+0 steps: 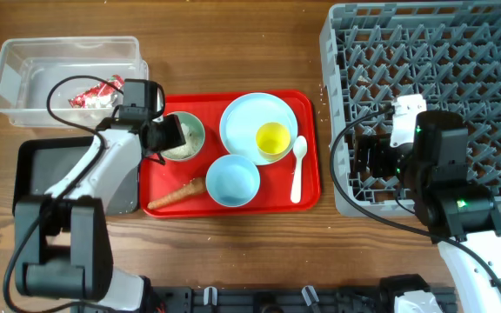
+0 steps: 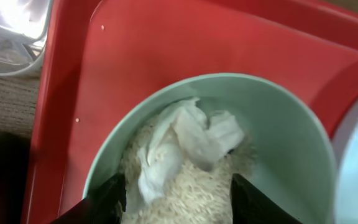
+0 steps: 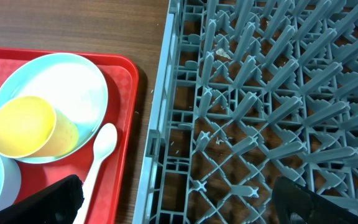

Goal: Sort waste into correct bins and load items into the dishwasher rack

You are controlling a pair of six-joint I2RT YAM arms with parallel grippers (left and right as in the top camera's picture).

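My left gripper [image 2: 176, 199] is half open and closing, its fingers down inside the pale green bowl [image 1: 183, 136], over the heap of white rice [image 2: 191, 193] and a crumpled white tissue [image 2: 191, 140]. The red-and-white wrapper [image 1: 94, 94] lies in the clear tub [image 1: 68, 52]. The carrot stick [image 1: 177, 194] lies on the red tray [image 1: 307, 148] beside the light blue bowl [image 1: 232, 181]. The yellow cup [image 1: 273, 138] rests on the light blue plate [image 1: 246, 117]; the white spoon [image 1: 297, 169] lies to their right. My right gripper [image 3: 176, 202] is open above the grey rack's [image 1: 494, 52] left edge.
The black tray [image 1: 37, 169] sits at the left, under my left arm. The right wrist view shows the plate [image 3: 73, 78], cup [image 3: 23, 127] and spoon [image 3: 98, 155] on the red tray [image 3: 126, 106] beside the rack [image 3: 260, 93].
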